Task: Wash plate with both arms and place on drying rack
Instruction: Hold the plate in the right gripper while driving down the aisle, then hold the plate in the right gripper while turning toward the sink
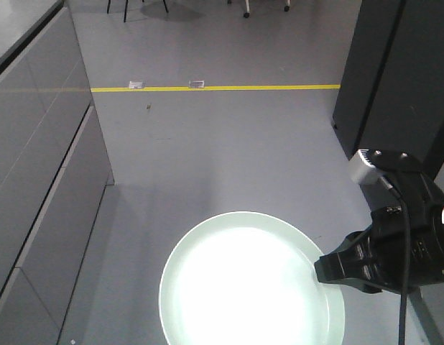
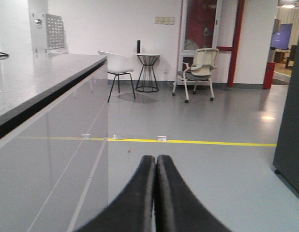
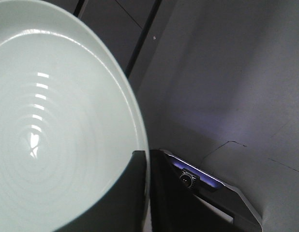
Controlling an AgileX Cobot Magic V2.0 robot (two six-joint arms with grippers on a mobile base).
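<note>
The pale mint-green plate [image 1: 251, 284] hangs above the grey floor at the bottom of the front view, its face up and washed out by glare. My right gripper [image 1: 321, 269] is shut on the plate's right rim. In the right wrist view the plate [image 3: 57, 121] fills the left side, and the right gripper [image 3: 145, 157] clamps its edge between the two black fingers. My left gripper [image 2: 156, 159] is shut with nothing in it, its fingers pressed together and pointing across the floor. The drying rack is out of view.
A grey counter with cabinet fronts [image 1: 42, 158] runs along the left. A dark cabinet [image 1: 394, 79] stands at the right. A yellow floor line [image 1: 215, 88] crosses the floor ahead. Chairs [image 2: 198, 70] and a small table [image 2: 147, 72] stand by the far wall.
</note>
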